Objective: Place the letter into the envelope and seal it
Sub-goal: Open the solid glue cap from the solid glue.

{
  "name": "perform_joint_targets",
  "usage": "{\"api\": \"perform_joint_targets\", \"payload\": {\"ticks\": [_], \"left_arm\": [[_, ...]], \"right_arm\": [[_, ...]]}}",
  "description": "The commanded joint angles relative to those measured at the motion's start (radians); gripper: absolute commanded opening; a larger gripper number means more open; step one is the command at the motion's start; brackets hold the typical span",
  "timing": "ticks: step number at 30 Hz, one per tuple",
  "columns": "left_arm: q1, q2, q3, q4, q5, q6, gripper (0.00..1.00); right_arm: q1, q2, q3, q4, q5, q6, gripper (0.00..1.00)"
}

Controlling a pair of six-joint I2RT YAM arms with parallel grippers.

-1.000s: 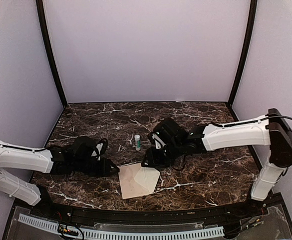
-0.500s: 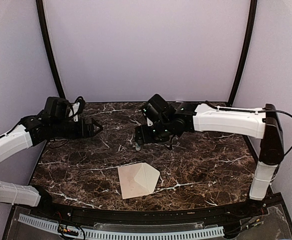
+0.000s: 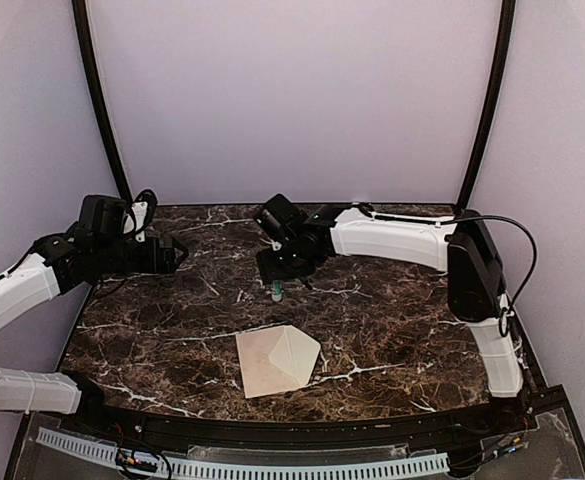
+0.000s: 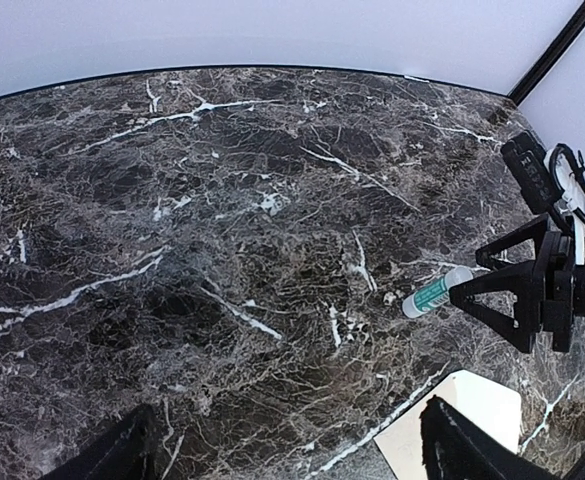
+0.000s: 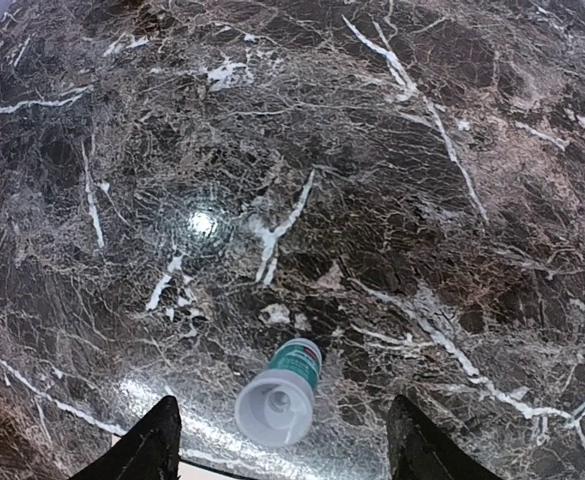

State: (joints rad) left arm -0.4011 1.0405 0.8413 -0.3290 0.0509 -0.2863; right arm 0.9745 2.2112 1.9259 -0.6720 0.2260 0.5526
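The cream envelope [image 3: 272,362] lies flat near the table's front edge, its pointed flap sticking out to the right; one corner [image 4: 467,415] shows in the left wrist view. No letter shows as a separate sheet. My right gripper [image 3: 276,274] hangs open just above an upright white and green glue stick [image 3: 276,291], its fingers [image 5: 144,448] wide on either side of the stick [image 5: 280,395] without touching it. My left gripper [image 3: 177,252] is raised at the back left, open and empty, far from the envelope. In its own view the left gripper [image 4: 292,460] frames bare table.
The dark marble table [image 3: 402,330] is boxed in by pale walls [image 3: 292,100] and black corner posts [image 3: 100,100]. The right arm [image 3: 402,238] stretches across the back of the table. In the left wrist view the right gripper [image 4: 532,295] shows beside the glue stick [image 4: 437,292].
Both grippers have left the envelope and opened. The left arm lifted and swung to the back left. The right arm moved back and left to hang over the glue stick.
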Motion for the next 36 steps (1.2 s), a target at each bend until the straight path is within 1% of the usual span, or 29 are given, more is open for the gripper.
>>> {"api": "perform_joint_targets", "payload": {"ticks": [1, 5, 6, 10, 13, 15, 16, 18, 19, 20, 24, 26, 27, 28, 29, 30, 31, 32, 33, 34, 35, 36], "left_arm": [[0.005, -0.031, -0.015, 0.009, -0.036, 0.023, 0.89], [0.005, -0.029, -0.016, 0.005, -0.039, 0.023, 0.89], [0.005, -0.028, -0.018, 0.006, -0.035, 0.022, 0.89], [0.005, -0.022, -0.02, 0.006, -0.026, 0.019, 0.89], [0.005, -0.019, -0.021, 0.006, -0.025, 0.019, 0.89], [0.005, -0.02, -0.022, 0.005, -0.025, 0.018, 0.89], [0.005, -0.02, -0.022, 0.005, -0.026, 0.017, 0.89], [0.005, -0.025, -0.025, 0.008, -0.028, 0.016, 0.89], [0.005, -0.03, -0.026, 0.01, -0.031, 0.016, 0.89], [0.005, -0.033, -0.027, 0.012, -0.032, 0.016, 0.89], [0.005, -0.073, -0.048, 0.044, -0.024, -0.018, 0.88], [0.005, -0.11, -0.081, 0.098, 0.078, -0.074, 0.86], [0.005, -0.136, -0.098, 0.163, 0.114, -0.097, 0.84], [0.005, -0.15, -0.133, 0.202, 0.192, -0.157, 0.83], [0.003, -0.173, -0.15, 0.284, 0.232, -0.193, 0.81], [-0.001, -0.189, -0.188, 0.338, 0.317, -0.264, 0.8], [-0.005, -0.193, -0.206, 0.453, 0.358, -0.304, 0.79], [-0.021, -0.197, -0.238, 0.51, 0.434, -0.378, 0.79], [-0.033, -0.196, -0.249, 0.617, 0.462, -0.409, 0.79], [-0.069, -0.188, -0.26, 0.702, 0.497, -0.456, 0.79], [-0.093, -0.182, -0.257, 0.731, 0.508, -0.469, 0.8], [-0.143, -0.161, -0.238, 0.754, 0.515, -0.474, 0.8]], "right_arm": [[0.001, 0.051, 0.071, -0.004, -0.022, -0.021, 0.65], [0.001, 0.091, 0.102, -0.008, -0.029, -0.017, 0.53], [0.001, 0.096, 0.103, -0.008, -0.033, -0.016, 0.51], [-0.003, 0.115, 0.1, -0.003, -0.033, -0.011, 0.49], [-0.003, 0.13, 0.097, -0.009, -0.026, -0.001, 0.42], [-0.006, 0.125, 0.078, 0.012, -0.031, 0.004, 0.31], [-0.008, 0.12, 0.061, 0.026, -0.043, 0.006, 0.23], [-0.015, 0.101, 0.036, 0.058, -0.062, 0.016, 0.1], [-0.016, 0.087, 0.02, 0.074, -0.069, 0.023, 0.04], [-0.02, 0.058, 0.002, 0.091, -0.078, 0.028, 0.0], [-0.034, -0.086, -0.135, 0.219, -0.144, 0.055, 0.0], [-0.044, -0.199, -0.248, 0.325, -0.208, 0.075, 0.0], [-0.048, -0.26, -0.316, 0.393, -0.248, 0.09, 0.0], [-0.052, -0.325, -0.382, 0.462, -0.282, 0.101, 0.0], [-0.056, -0.384, -0.453, 0.529, -0.314, 0.12, 0.0], [-0.061, -0.446, -0.517, 0.598, -0.348, 0.136, 0.0], [-0.065, -0.502, -0.576, 0.682, -0.376, 0.15, 0.0], [-0.068, -0.553, -0.634, 0.744, -0.408, 0.164, 0.0], [-0.072, -0.6, -0.682, 0.802, -0.441, 0.18, 0.0], [-0.074, -0.639, -0.73, 0.854, -0.477, 0.194, 0.0], [-0.076, -0.678, -0.773, 0.909, -0.52, 0.209, 0.0], [-0.077, -0.711, -0.811, 0.961, -0.548, 0.222, 0.0]]}}
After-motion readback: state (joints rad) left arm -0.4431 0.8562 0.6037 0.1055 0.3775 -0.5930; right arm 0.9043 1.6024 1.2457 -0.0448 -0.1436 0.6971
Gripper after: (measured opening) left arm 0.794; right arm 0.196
